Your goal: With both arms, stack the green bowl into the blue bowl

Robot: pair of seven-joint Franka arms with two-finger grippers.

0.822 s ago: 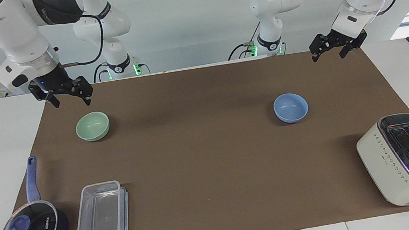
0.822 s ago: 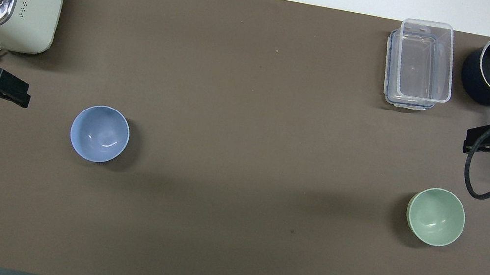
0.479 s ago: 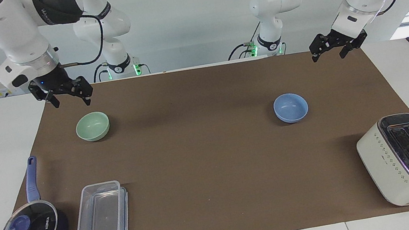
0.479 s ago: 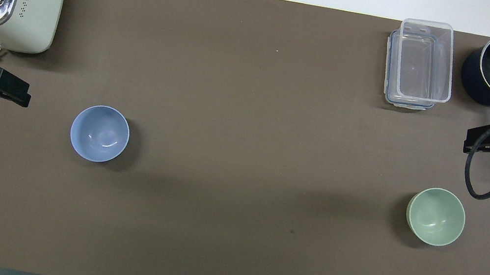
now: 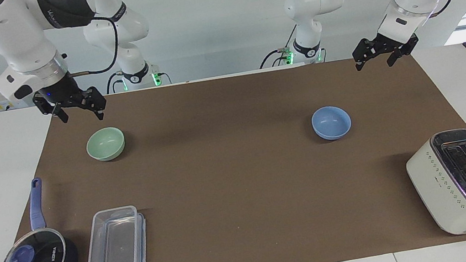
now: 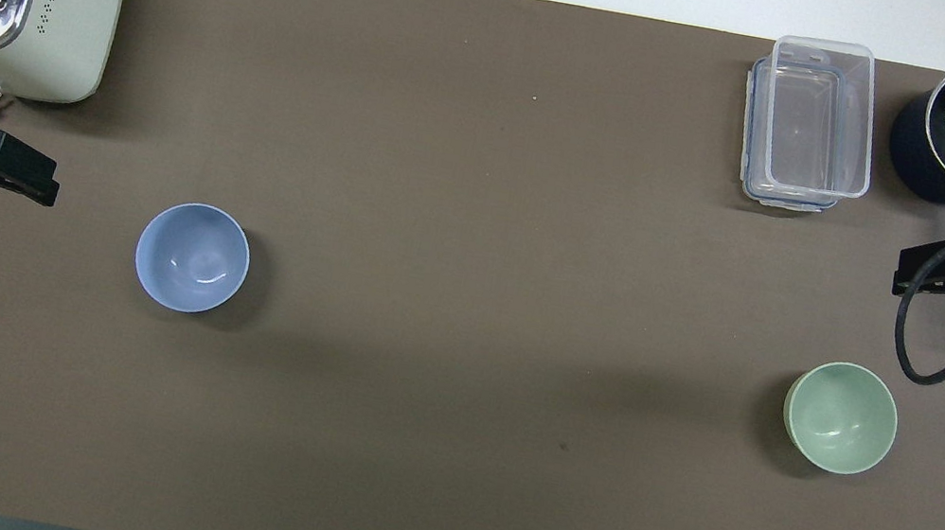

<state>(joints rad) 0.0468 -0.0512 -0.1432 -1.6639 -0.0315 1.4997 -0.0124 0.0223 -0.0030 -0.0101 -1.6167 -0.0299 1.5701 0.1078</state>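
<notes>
Well apart, green bowl point(image 5: 105, 143) under right tool point(image 5: 79, 114) (raised, open)

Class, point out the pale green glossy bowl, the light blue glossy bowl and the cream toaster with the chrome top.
green bowl point(image 5: 105, 143), facing view, inner hollow.
blue bowl point(image 6: 192, 258), overhead view, inner hollow.
toaster point(image 5: 434, 181), facing view, cream side wall.

The green bowl point(image 5: 105, 143) and blue bowl point(image 5: 331, 122) sit well apart on the mat point(image 5: 230, 173).
</notes>
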